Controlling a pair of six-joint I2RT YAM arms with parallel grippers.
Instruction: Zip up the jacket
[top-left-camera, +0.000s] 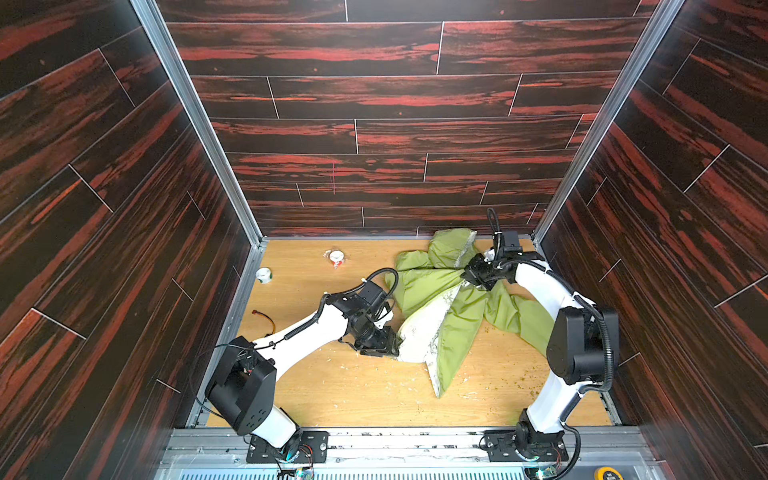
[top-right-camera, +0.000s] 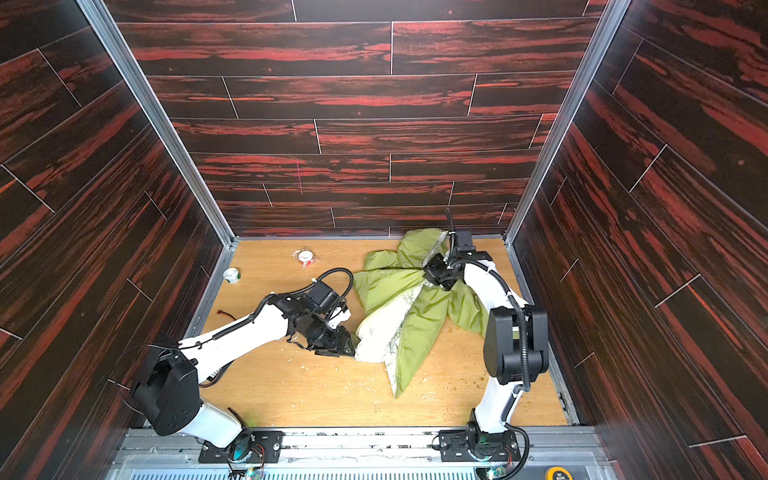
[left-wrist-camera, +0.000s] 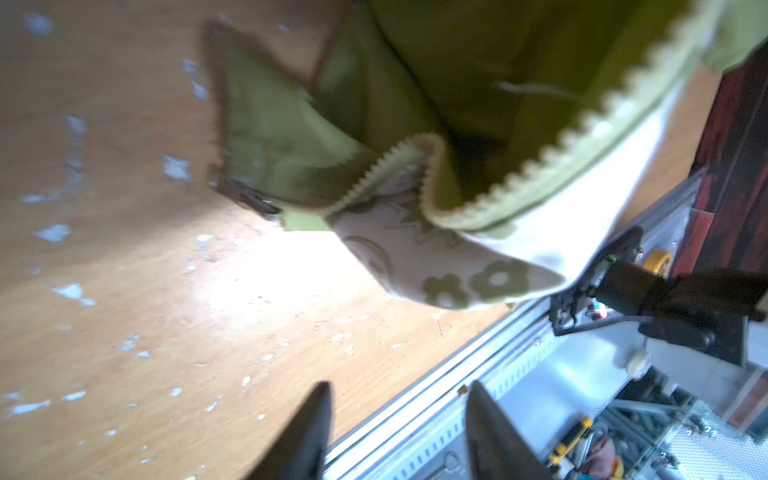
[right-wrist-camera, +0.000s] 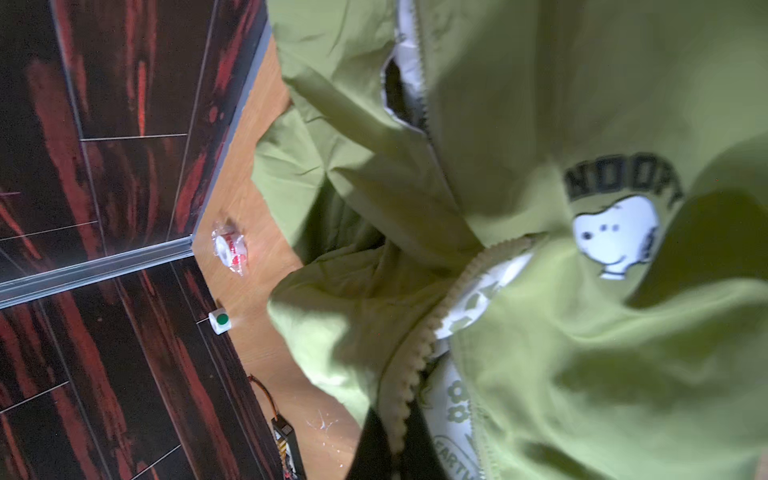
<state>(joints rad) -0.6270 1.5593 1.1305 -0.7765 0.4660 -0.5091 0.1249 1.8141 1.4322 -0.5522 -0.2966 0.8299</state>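
Aligning, seemingly: right jaws clamp the thin lime-green hooded jacket (top-left-camera: 457, 324) by its toothed zipper edge (right-wrist-camera: 419, 345); left jaws gape empty, next needing the pale-lined hem corner (left-wrist-camera: 436, 266).

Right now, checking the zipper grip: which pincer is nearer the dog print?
Right. The right pincer is shut on the zipper near the dog print; the left pincer hangs open by the lining, farther off.
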